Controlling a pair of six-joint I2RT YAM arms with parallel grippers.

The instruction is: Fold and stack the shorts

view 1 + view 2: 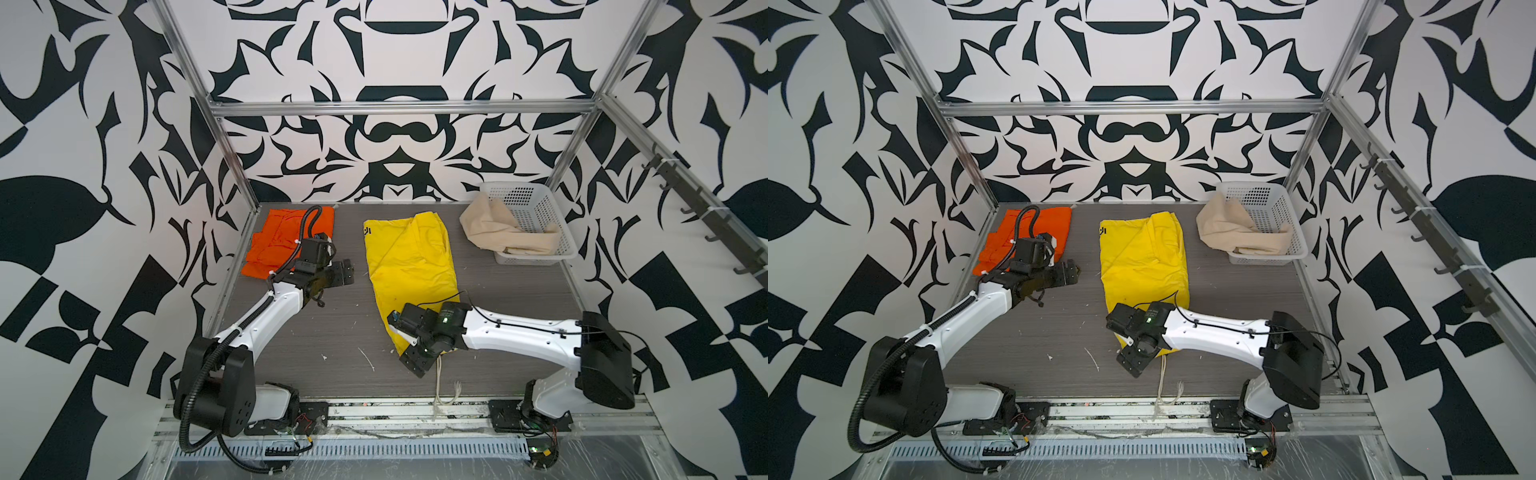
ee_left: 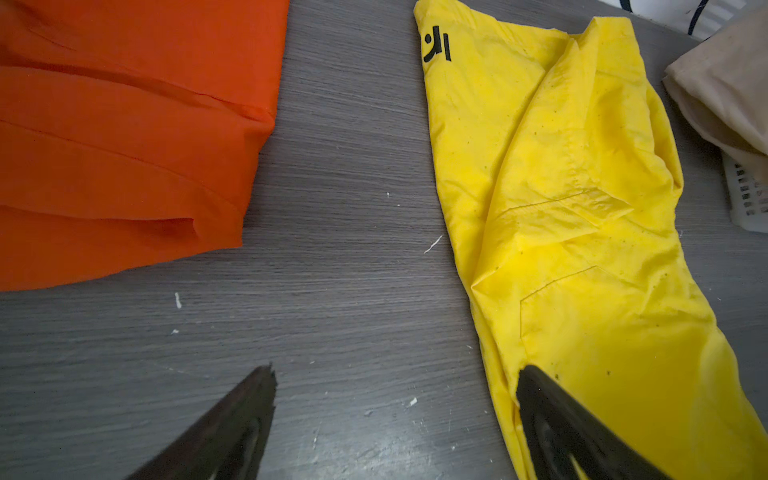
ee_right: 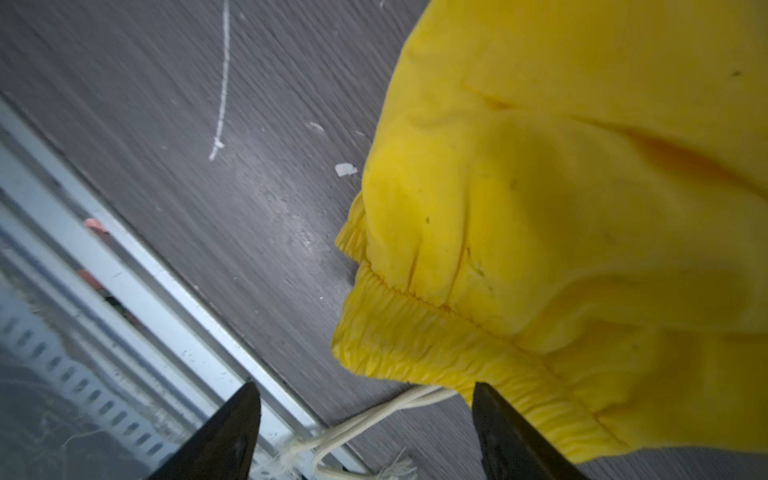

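On the tabletop (image 1: 324,332) we count three shorts, one basket and two hands. The orange shorts (image 1: 282,241) lie folded at the far left corner, partly covered by the left arm (image 1: 270,303) in both top views. The yellow shorts (image 1: 409,266) lie lengthwise in the middle. The beige shorts (image 1: 494,228) hang over the rim of the white basket (image 1: 540,208) at the far right, partly inside it.

The left hand (image 1: 341,272) stands open over bare tabletop between orange and yellow, gripping nothing. The right hand (image 3: 365,390) is likewise open, its jaws spread at the gathered waistband (image 3: 436,345) of the yellow pair.

Only the right wrist view shows those gathers; in the top views the right arm (image 1: 519,336) hides them. A cream drawstring (image 1: 439,382) trails off the near edge. The left wrist view shows plainly a black mark (image 2: 436,48) on the yellow hem.
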